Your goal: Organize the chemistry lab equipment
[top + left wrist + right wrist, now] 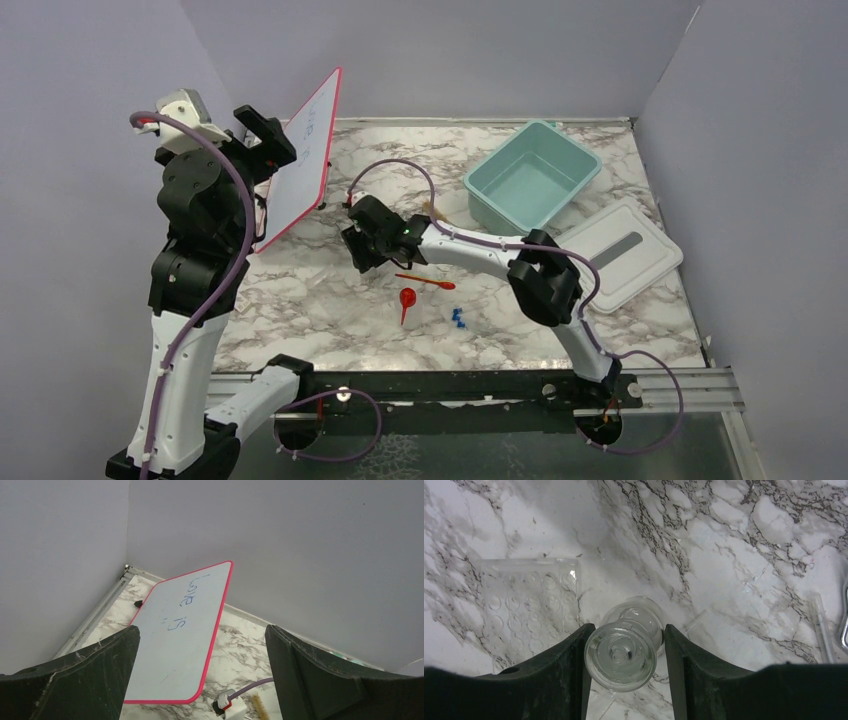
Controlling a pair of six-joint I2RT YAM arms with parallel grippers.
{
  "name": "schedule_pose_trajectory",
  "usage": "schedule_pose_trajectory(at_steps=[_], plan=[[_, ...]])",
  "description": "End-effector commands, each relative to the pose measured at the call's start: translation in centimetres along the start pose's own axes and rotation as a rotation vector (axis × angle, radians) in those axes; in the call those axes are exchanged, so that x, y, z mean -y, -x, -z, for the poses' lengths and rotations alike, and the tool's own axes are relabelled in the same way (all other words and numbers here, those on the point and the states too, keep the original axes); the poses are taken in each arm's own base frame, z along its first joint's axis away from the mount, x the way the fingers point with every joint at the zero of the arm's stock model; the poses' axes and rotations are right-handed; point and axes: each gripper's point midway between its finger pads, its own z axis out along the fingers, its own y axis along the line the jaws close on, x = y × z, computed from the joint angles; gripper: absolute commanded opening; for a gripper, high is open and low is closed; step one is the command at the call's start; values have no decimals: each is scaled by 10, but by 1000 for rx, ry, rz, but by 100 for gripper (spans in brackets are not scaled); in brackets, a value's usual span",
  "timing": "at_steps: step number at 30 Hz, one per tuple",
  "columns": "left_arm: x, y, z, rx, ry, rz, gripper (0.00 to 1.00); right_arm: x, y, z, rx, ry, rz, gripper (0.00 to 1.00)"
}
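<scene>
Some blue-capped tubes (457, 318), a red funnel (406, 298) and a thin spatula (428, 282) lie nearest on the counter (300, 300). Beyond, the right pincer (626, 630), narrow, straddles a small glass jar (620, 656), seemingly touching it; whether it grips I cannot tell. Farthest, the left pincer (202, 635) gapes wide at a whiteboard (305, 165).

metal tongs (844, 625) cut by right edge, brush (257, 706) cropped below
</scene>
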Motion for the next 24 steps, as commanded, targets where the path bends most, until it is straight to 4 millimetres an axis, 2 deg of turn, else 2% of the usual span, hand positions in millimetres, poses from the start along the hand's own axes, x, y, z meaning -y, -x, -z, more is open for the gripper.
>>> schedule_pose_trajectory(at_steps=[1,4,10,14,18,21,24], plan=[[-7,-2,-2,8,38,-29,99,3,-3,-13,6,-47,42,52],[-8,-1,-2,13,45,-37,99,5,-4,-17,3,-61,49,53],[-8,-2,-3,11,48,-44,99,7,-9,-24,-16,-68,74,61],[-9,-3,-4,10,50,-46,99,7,-11,-24,-22,-60,80,61],[-9,-3,-4,8,51,-47,99,6,-9,-21,-14,-59,80,50],[-8,-3,-4,8,47,-45,99,3,2,-12,17,-48,76,45],[-8,-3,-3,8,43,-43,99,-3,23,7,70,-32,68,44]])
